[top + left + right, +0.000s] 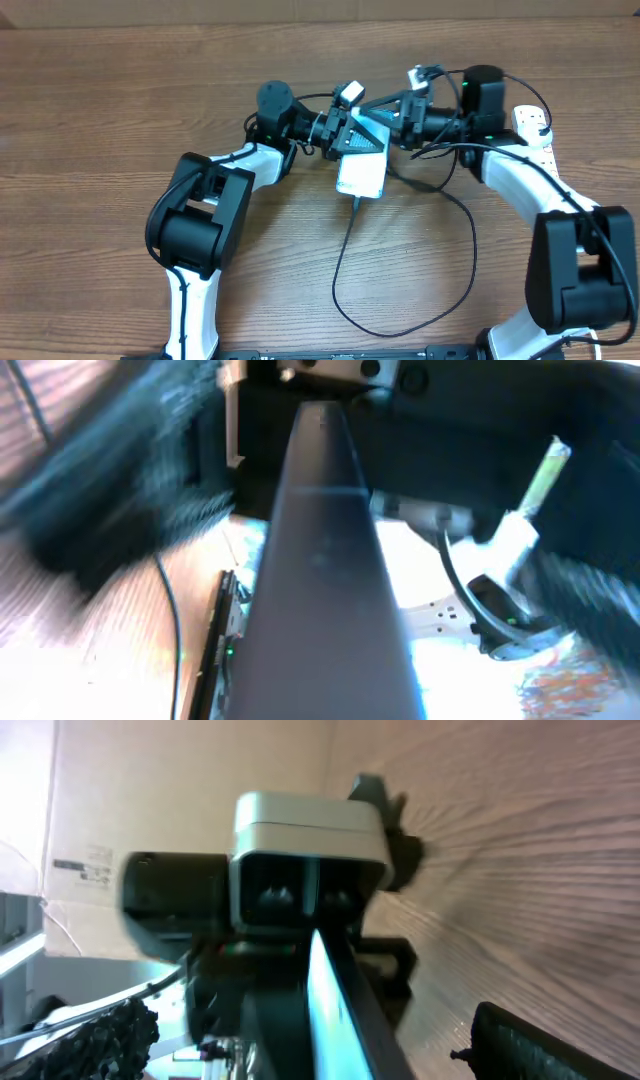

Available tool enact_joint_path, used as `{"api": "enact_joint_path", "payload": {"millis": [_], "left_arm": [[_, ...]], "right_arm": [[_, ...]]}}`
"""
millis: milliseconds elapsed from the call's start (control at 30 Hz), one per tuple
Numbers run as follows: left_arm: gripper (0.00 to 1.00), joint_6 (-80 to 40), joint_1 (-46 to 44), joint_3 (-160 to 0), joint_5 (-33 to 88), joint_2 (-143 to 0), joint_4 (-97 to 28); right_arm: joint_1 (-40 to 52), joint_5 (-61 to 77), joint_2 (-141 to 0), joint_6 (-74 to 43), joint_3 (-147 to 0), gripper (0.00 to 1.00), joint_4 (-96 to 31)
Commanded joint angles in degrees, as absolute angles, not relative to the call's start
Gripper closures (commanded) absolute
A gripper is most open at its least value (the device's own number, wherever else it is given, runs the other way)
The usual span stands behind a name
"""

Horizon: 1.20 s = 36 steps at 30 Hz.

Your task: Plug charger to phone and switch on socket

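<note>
Both arms bent inward, left claw [357, 137] closed, right claw [392, 113] opposite.

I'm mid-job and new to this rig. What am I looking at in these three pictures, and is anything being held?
Two robot arms work at a wooden table. The wide picture looks down from above; the other two come from a camera on each wrist. In the middle is the phone, with the thin black charger cable looping to its lower edge. The white socket strip lies at the right. The left end effector is shut on the phone, which shows edge-on in both wrist pictures. The right end effector looks open around it.
</note>
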<state>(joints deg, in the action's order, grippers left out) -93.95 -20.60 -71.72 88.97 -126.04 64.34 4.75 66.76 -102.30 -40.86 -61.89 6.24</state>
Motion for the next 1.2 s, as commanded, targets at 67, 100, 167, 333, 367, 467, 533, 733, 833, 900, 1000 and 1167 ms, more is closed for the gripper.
{"api": "enact_joint_path", "payload": {"millis": [67, 100, 167, 333, 367, 467, 533, 733, 833, 900, 1000, 1167], "left_arm": [[0.96, -92.20, -17.04, -72.05, 90.56, -125.36, 65.23], [0.96, -92.05, -16.49, -72.05, 90.56, -125.36, 65.23], [0.96, -91.66, -15.27, -72.05, 90.56, -125.36, 65.23], [0.96, -90.28, -12.10, -72.05, 90.56, -125.36, 65.21], [0.96, -90.06, -11.44, -72.05, 90.56, -125.36, 65.21], [0.96, -89.12, -8.73, -72.05, 90.56, -125.36, 65.19], [0.96, -88.42, -7.07, -72.05, 90.52, -125.36, 65.14], [0.96, -83.96, -4.45, -72.05, 88.92, -125.36, 61.45], [0.96, -78.50, -4.38, -72.05, 84.99, -125.36, 53.82], [0.96, -74.13, -4.43, -72.05, 80.99, -125.36, 46.41], [0.96, -66.63, -4.69, -72.05, 74.54, -125.36, 34.30], [0.96, -54.43, -6.52, -72.14, 64.84, -125.36, 15.33]], "right_arm": [[-1.48, 68.71, -95.29, -37.19, -63.51, 0.00, 3.27], [-2.44, 68.71, -94.37, -36.71, -63.51, 0.00, 2.26], [-3.66, 68.71, -92.82, -34.85, -63.51, 0.01, -0.19], [-4.21, 67.94, -90.72, -29.41, -63.51, 0.00, -7.42], [-4.21, 67.59, -90.61, -28.53, -63.51, 0.01, -8.95], [-4.19, 66.67, -90.54, -25.23, -63.51, 0.00, -14.15], [-4.19, 65.56, -90.54, -22.52, -63.51, 0.00, -18.13], [-3.79, 61.93, -90.54, -15.88, -63.51, 0.00, -28.10], [-2.98, 59.81, -90.54, -14.68, -63.51, 0.00, -30.81], [-2.42, 59.37, -90.54, -14.68, -63.51, 0.00, -31.38], [-1.76, 59.27, -90.54, -14.72, -63.51, 0.00, -31.44], [-1.23, 58.46, -90.54, -14.70, -63.51, 0.01, -31.44]]}}
